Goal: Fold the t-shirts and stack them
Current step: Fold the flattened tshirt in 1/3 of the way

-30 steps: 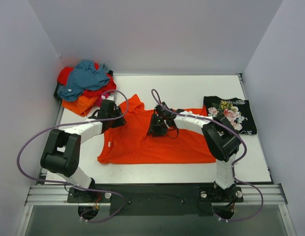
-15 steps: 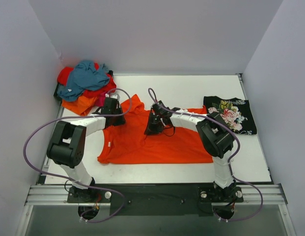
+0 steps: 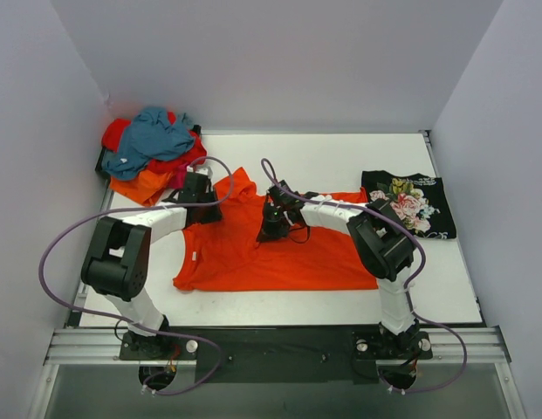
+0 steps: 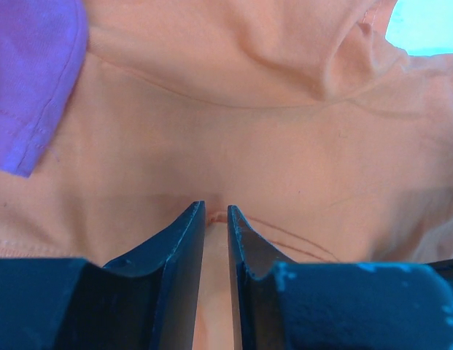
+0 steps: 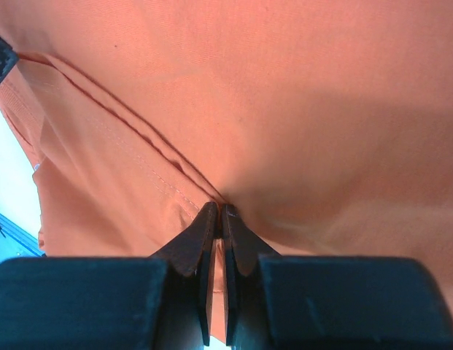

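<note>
On the middle of the table (image 3: 340,161) an orange shirt (image 3: 271,257) is lying spread out, mostly flat, with its far edge rumpled, and we are working on it with both arms. Our left gripper (image 4: 215,210) is sitting at the shirt's far left part, near the collar. Its fingers are standing almost together, and in the left wrist view they are pressing into the cloth with a thin ridge of orange showing in the narrow gap, so we are reading it as pinching the orange shirt. A purple cloth (image 4: 29,73) is lying just beside it, at the upper left of that view.

Our right gripper (image 5: 217,211) is resting on the shirt, near its middle. Its fingers are pressed together at the tips, nipping the cloth right beside a stitched seam, and the cloth is puckering toward them.

At the far left corner a pile (image 3: 153,161) of crumpled shirts is waiting, with a teal shirt (image 3: 157,135) lying on top of red and orange ones. Its near edge is lying close to our left gripper. At the right, a black shirt (image 3: 410,202) with a floral print is lying folded flat, just beside the orange shirt's right end; from above we cannot tell whether the two are touching.
</note>
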